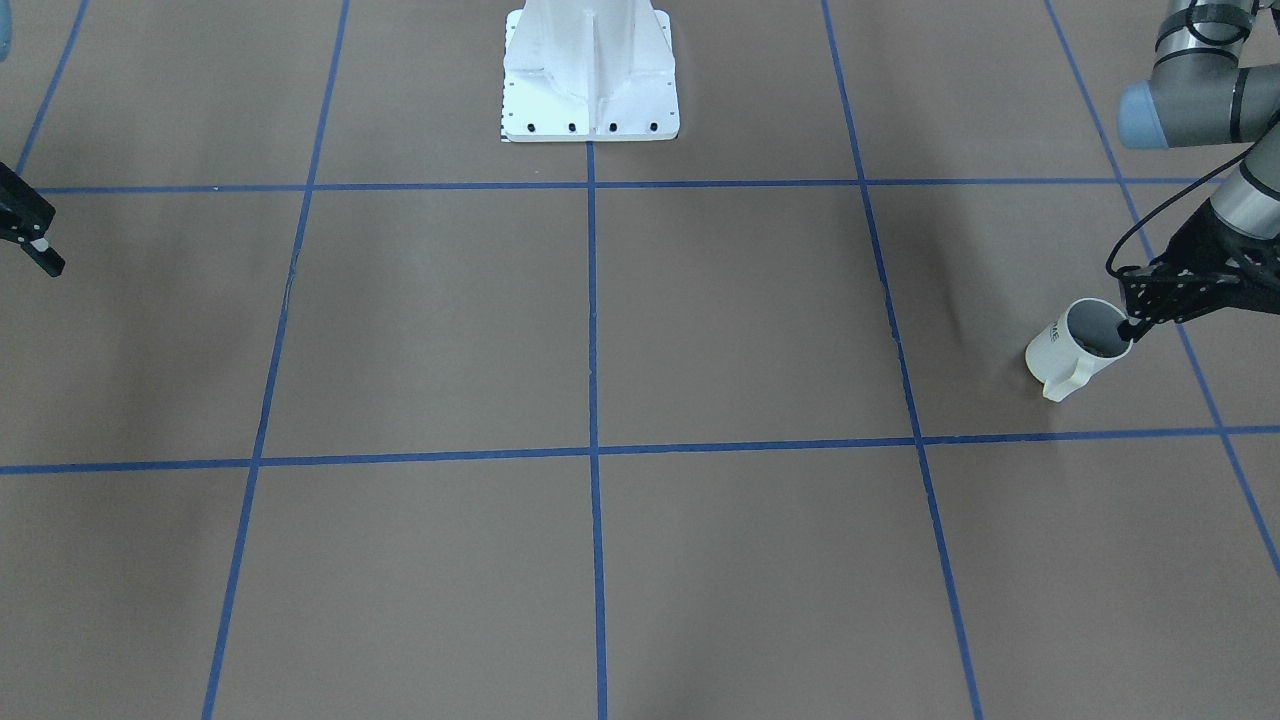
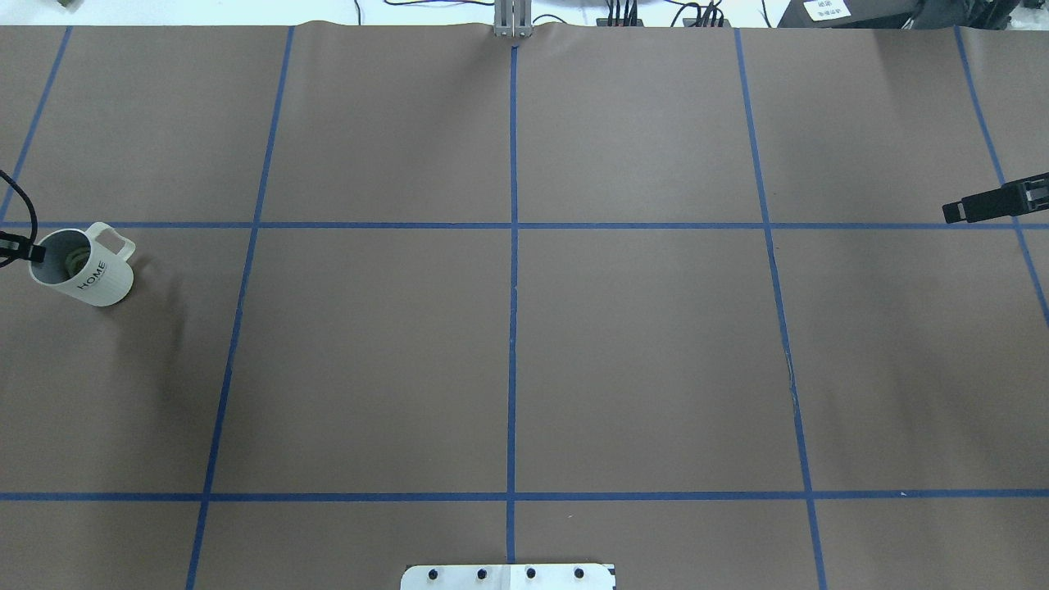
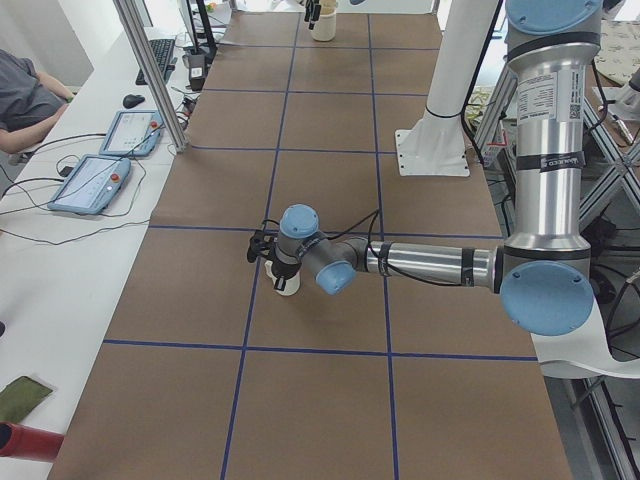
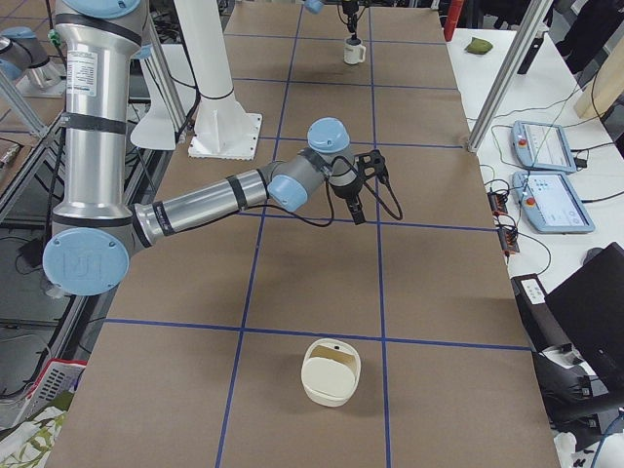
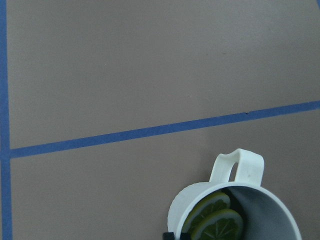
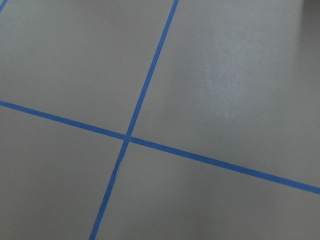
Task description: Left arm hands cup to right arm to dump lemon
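Counter: brown paper marked into large squares by blue tape lines, with the robot's white pedestal at the middle of its robot-side edge.
Cup: the cup is far out on the robot's left, mouth up and handle towards the operators' side. I cannot tell whether its base rests on the counter or is just off it.
Lemon: the lemon lies inside the cup as yellow-green slices against the wall.
Left arm: the left arm reaches low and far out to the cup.
Left jaws: one finger dips inside the rim on the side away from the handle. As far as I can judge, they are clenched on the cup's wall.
Right arm: the right arm hangs over its own half, well apart from the cup.
Right jaws: they carry nothing. Whether they are spread or closed I cannot tell.
Progress: by my reading only the pick-up is in hand. Carrying the cup across, the hand-over and the dump are all left.
Room: the wide middle between the arms shows only paper and tape, so the crossing looks unobstructed.
Edges: the cup is well in from the counter's edges. A cream tub stands towards the right end.
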Available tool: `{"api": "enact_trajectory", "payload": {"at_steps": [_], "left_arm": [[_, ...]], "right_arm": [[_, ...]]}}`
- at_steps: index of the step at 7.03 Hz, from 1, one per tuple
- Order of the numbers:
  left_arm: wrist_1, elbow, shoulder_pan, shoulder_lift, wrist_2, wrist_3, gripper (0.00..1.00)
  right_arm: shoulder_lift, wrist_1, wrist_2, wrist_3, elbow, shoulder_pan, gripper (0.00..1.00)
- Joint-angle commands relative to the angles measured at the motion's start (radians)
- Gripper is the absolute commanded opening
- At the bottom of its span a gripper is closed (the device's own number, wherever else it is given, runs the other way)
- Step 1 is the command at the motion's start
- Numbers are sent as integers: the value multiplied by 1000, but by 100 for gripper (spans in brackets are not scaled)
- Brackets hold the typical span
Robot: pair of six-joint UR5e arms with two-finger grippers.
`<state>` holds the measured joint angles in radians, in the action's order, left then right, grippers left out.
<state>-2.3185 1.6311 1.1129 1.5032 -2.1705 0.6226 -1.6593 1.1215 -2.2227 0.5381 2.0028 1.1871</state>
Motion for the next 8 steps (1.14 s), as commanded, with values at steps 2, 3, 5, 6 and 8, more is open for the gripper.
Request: {"api": "enact_trajectory", "payload": {"at_steps": [2, 3, 5, 6, 8], "left_arm": [[63, 103, 13, 9, -103, 8, 0], [121, 139, 15, 29, -103, 21, 0], [265, 180, 16, 174, -104, 144, 0], [310, 180, 13, 257, -106, 229, 0], [367, 177, 4, 401, -106, 406, 0]], "right_arm": [[76, -24, -8, -12, 4, -1, 100], [113, -107, -6, -27, -19, -6, 100], [194, -370, -9, -20, -144, -36, 99], [232, -461, 15, -23, -198, -72, 99], [277, -578, 229, -49, -234, -197, 99]]}}
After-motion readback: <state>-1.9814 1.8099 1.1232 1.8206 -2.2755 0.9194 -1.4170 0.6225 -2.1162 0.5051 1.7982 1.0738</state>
